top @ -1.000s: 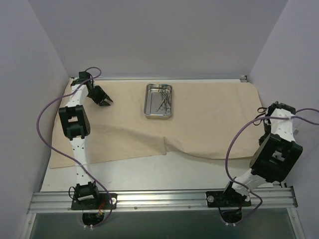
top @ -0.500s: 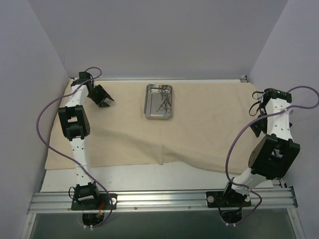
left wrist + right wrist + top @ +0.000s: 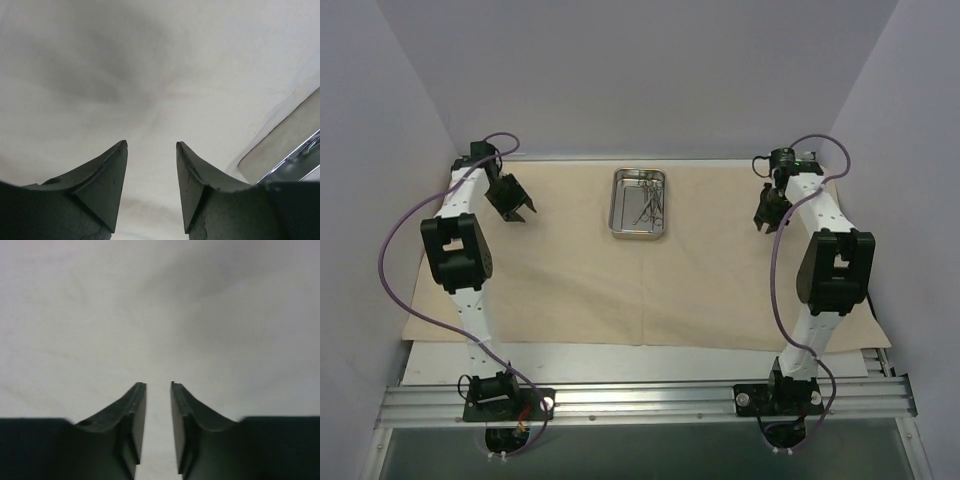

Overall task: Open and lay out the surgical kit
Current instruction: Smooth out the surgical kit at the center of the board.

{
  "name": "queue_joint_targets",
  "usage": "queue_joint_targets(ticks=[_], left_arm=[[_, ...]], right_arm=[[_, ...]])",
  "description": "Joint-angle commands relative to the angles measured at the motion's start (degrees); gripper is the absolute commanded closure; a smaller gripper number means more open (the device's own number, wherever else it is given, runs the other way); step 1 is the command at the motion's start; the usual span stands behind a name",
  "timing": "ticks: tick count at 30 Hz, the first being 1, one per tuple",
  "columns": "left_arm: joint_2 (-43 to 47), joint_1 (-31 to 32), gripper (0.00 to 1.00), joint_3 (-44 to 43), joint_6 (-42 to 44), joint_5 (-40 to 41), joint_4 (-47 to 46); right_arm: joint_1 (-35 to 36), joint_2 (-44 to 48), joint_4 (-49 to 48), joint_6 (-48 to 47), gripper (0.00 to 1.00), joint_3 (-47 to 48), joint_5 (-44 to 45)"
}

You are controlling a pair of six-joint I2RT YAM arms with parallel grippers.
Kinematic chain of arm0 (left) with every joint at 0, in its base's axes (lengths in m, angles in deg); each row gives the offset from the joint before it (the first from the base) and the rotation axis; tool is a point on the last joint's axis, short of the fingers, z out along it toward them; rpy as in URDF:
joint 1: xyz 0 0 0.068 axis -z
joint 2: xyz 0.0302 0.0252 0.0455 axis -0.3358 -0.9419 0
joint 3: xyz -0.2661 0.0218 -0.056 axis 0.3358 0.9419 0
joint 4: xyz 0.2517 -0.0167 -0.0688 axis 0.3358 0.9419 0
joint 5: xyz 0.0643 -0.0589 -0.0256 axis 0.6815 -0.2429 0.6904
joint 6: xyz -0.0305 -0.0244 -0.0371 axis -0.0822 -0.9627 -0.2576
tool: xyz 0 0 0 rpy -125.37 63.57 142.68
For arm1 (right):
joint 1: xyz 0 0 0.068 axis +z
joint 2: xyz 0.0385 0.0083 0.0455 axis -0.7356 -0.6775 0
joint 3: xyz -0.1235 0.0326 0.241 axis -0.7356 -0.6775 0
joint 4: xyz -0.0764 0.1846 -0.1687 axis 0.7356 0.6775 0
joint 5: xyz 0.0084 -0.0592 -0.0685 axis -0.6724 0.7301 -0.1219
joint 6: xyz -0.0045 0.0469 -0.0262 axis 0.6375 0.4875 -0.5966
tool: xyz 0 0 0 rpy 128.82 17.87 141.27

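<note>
The tan cloth wrap (image 3: 650, 285) lies flat on the bench (image 3: 620, 358), with the steel tray (image 3: 623, 225) of instruments (image 3: 648, 203) on its far middle. Left of the tray, the left hand (image 3: 150, 147) is spread and empty. Right of the tray, the right hand (image 3: 158, 386) is barely parted, pinching nothing.

A robotics lab test cell: plain pale walls (image 3: 640, 80) box in a white tabletop (image 3: 650, 360), with a cabled left arm (image 3: 460, 262) and right arm (image 3: 828, 272) bolted to an aluminium rail (image 3: 640, 400).
</note>
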Motion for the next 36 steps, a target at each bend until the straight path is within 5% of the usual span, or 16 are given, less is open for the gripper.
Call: queue_joint_targets(ticks=[1,2,5,10,20,31,36], left_arm=[[8.0,0.4,0.47,6.0,2.6,3.0,0.6],[9.1,0.5,0.49,7.3,3.1,3.2,0.0],[8.2,0.5,0.52,8.2,4.0,4.1,-0.9],[-1.2,0.6,0.61,-1.5,5.0,5.0,7.6],[-3.3,1.3,0.64,9.6,2.0,1.6,3.8],[2.5,1.0,0.65,20.9,1.1,2.4,0.7],[1.2,-2.0,0.64,18.5,2.2,3.5,0.6]], right_arm=[[-0.6,-2.7,-5.8,-0.4,0.80,-0.3,-8.2],[-1.0,-3.4,-9.0,0.4,0.91,-0.8,-9.5],[-1.8,-6.8,-15.4,1.1,1.00,-2.5,-12.7],[-2.5,-15.0,-16.0,0.1,1.00,-0.7,-12.1],[-7.9,-20.3,-15.1,-2.3,1.00,-0.2,-6.1],[-8.4,-26.8,-11.2,-6.4,1.00,10.5,-3.9],[-5.2,-21.9,-14.8,-4.1,1.00,-1.1,-7.3]])
